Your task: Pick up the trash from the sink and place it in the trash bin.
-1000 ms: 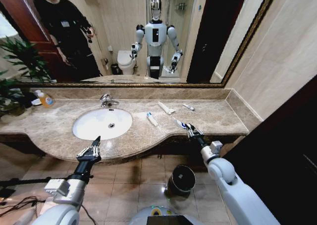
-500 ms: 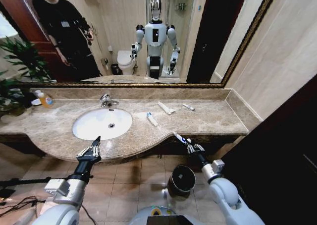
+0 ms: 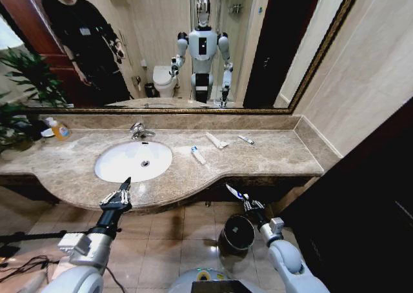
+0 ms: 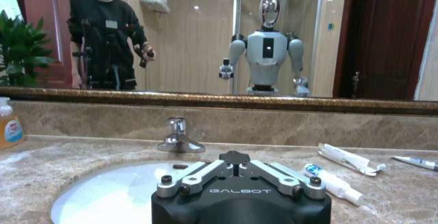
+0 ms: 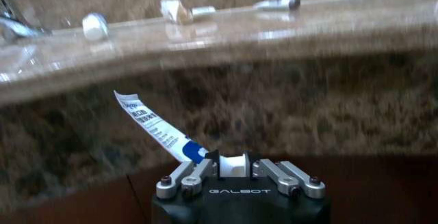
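Nearest you, the right gripper [image 3: 251,205] hangs below the counter's front edge and just above the trash bin [image 3: 238,232], which stands on the floor tiles right under it. Its jaws are clamped on the blue cap end of a white tube [image 5: 155,127], so the long flat tail sticks up and away from the fingers; gripping it by the stiff end keeps the soft body from folding. From the right wrist view you can see the marble face of the counter [image 5: 329,90] straight ahead, which tells you the hand sits under the slab, not over it. You look well placed for a drop, though from the head view I cannot tell whether the tube hangs squarely over the bin's mouth or slightly beside its rim.

Your left gripper [image 3: 117,197] waits at the counter's front edge before the sink [image 3: 133,161], fingers closed together and holding nothing, likely parked there so it stays clear of the working arm.

Farther back, the rest of the trash lies on the marble, not in the basin: a short blue-marked tube [image 3: 198,155] just beside the sink's rim, a flat white sachet [image 3: 215,140] behind it, and a slim pen-like piece [image 3: 245,139] further to the right. The chrome tap [image 3: 139,131] stands behind the basin, and the orange soap bottle [image 3: 59,130] sits at the far left.
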Robot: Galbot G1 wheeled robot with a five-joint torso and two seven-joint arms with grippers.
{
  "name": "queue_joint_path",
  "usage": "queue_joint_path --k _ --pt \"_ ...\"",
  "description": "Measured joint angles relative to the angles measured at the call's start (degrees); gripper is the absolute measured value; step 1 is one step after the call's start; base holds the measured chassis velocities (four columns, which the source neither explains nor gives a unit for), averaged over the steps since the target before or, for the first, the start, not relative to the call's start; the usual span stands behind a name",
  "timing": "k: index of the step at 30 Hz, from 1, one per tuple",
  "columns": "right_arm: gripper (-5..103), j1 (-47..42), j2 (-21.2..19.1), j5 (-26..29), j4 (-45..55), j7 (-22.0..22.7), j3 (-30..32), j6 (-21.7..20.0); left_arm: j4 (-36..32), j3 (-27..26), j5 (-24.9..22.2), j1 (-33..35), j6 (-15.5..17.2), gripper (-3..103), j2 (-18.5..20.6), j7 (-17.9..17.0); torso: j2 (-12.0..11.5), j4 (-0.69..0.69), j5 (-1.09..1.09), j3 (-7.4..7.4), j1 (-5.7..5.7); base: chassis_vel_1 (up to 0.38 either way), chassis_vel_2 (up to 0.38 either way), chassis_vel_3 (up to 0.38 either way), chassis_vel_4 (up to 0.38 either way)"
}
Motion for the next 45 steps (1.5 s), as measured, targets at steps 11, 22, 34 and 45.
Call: queue_joint_path --k 11,22,34,45 --pt "21 3.76 1.51 -0.73 -10.76 -1.63 -0.77 1.65 0.00 0.00 0.00 0.00 0.00 0 0.00 0.00 0.00 0.00 0.00 0.00 0.00 0.000 0.000 0.000 0.000" --pt "21 6.33 2.92 -2.35 -22.09 -3.75 -0.89 4.77 0.00 0.00 0.00 0.00 0.00 0 0.00 0.00 0.00 0.00 0.00 0.00 0.01 0.000 0.000 0.000 0.000" --pt "21 9.43 3.38 -3.67 -33.00 -4.94 -1.17 8.91 0.00 0.00 0.00 0.00 0.00 0 0.00 0.00 0.00 0.00 0.00 0.00 0.00 0.000 0.000 0.000 0.000" --pt "21 13.61 5.32 -5.44 -42.17 -4.55 -1.45 11.51 0.00 0.00 0.00 0.00 0.00 0 0.00 0.00 0.00 0.00 0.01 0.00 0.00 0.000 0.000 0.000 0.000"
